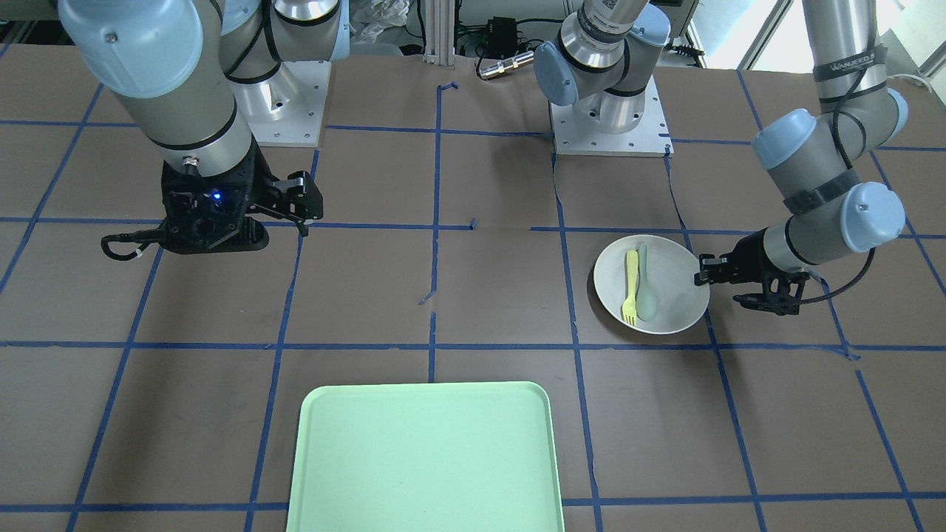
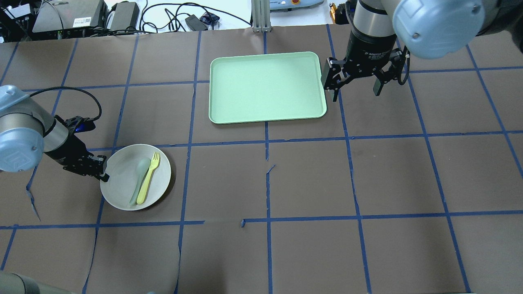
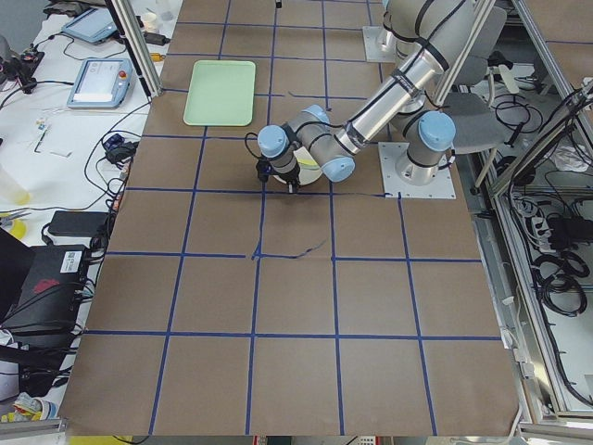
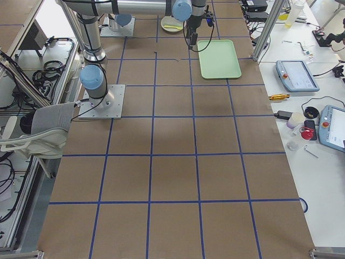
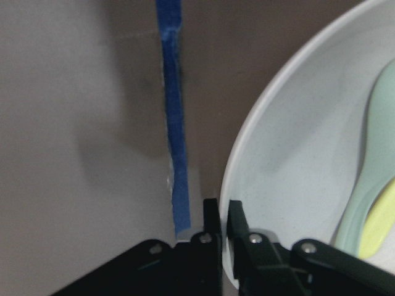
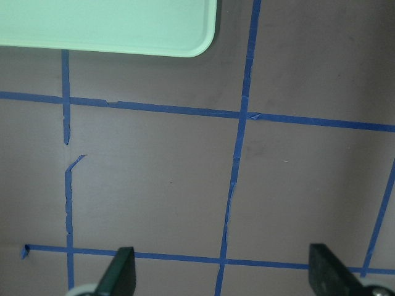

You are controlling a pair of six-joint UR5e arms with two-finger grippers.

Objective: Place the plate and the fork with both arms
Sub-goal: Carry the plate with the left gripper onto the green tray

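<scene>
The off-white plate sits at the table's left in the overhead view, low at the table surface. The pale-yellow fork lies in it beside a grey-green spoon. My left gripper is shut on the plate's left rim. In the left wrist view its two fingers pinch the rim of the plate. My right gripper is open and empty, above the table just right of the mint-green tray. The right wrist view shows its spread fingertips over bare table.
The tray lies at the table's far middle, away from the robot. Blue tape lines grid the brown table. The arm bases stand at the robot's side. Cables and devices lie beyond the far edge.
</scene>
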